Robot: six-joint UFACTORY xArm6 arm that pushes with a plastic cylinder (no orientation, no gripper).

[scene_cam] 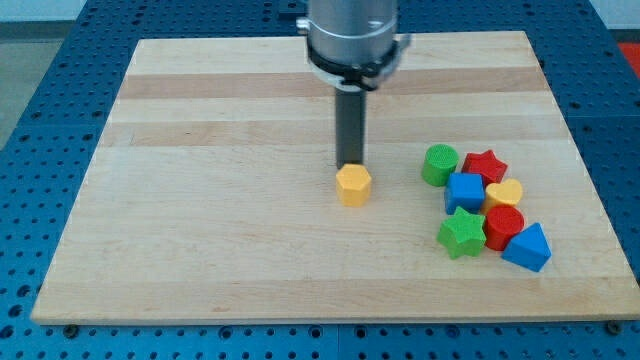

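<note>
My tip (349, 163) comes down near the middle of the wooden board (200, 200), right at the upper edge of a yellow hexagonal block (353, 185); it seems to touch that block. To the view's right lies a tight cluster: a green cylinder (439, 165), a red star (485, 166), a blue cube (465, 192), a yellow heart (505, 193), a red cylinder (503, 226), a green star (461, 233) and a blue triangular block (528, 247). The yellow hexagon stands apart from the cluster, to its left.
The board rests on a blue perforated table (40, 60). The arm's grey cylindrical body (352, 35) hangs over the board's top edge.
</note>
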